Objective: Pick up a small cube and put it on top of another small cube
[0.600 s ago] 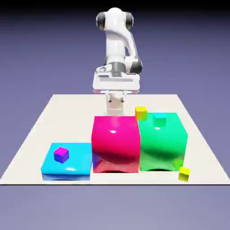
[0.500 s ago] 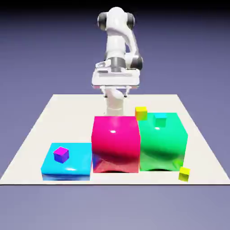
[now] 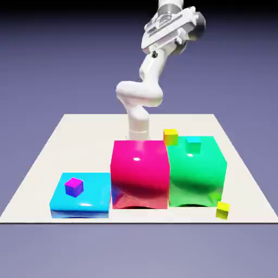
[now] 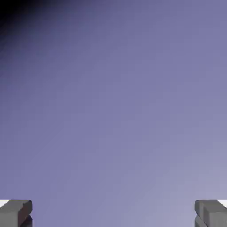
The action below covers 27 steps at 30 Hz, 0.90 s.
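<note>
One small yellow cube lies on the back left corner of the green block. A second small yellow cube lies at the table's front edge, on the exterior view's right. The hand is raised high at the top of the exterior view, far above all the blocks. In the hand view my gripper is open, and its fingertips stand far apart with only the blue-violet backdrop between them.
A tall magenta block stands in the middle, touching the green block. A tiny cyan cube sits on the green block. A flat cyan block on the left carries a tiny purple cube.
The arm has swung up and toward the exterior view's right. The hand rose from just behind the magenta block to the top of the picture. No cube has moved.
</note>
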### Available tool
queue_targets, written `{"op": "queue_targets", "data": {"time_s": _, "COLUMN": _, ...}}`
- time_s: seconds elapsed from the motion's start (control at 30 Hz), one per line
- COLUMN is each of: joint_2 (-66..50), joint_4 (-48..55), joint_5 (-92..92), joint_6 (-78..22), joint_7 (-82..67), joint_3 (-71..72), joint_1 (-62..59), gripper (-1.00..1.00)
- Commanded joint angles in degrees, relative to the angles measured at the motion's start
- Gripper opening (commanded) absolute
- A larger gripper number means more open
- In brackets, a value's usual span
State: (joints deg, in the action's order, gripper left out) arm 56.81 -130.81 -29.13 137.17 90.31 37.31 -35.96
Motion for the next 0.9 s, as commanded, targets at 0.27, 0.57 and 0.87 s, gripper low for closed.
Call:
{"op": "queue_targets", "data": {"time_s": 0.27, "joint_2": 11.32, "joint_4": 14.15, "joint_5": -13.65, "joint_6": -17.27, "joint_7": 22.43, "joint_3": 17.48, "joint_1": -17.18, "gripper": 0.0}}
{"op": "queue_targets", "data": {"time_s": 0.57, "joint_2": 22.63, "joint_4": 28.29, "joint_5": -27.3, "joint_6": -34.53, "joint_7": 44.86, "joint_3": 34.97, "joint_1": -34.35, "gripper": 0.0}}
{"op": "queue_targets", "data": {"time_s": 0.87, "joint_2": 33.95, "joint_4": 42.44, "joint_5": -40.95, "joint_6": -51.8, "joint_7": 67.28, "joint_3": 52.45, "joint_1": -51.53, "gripper": 0.0}}
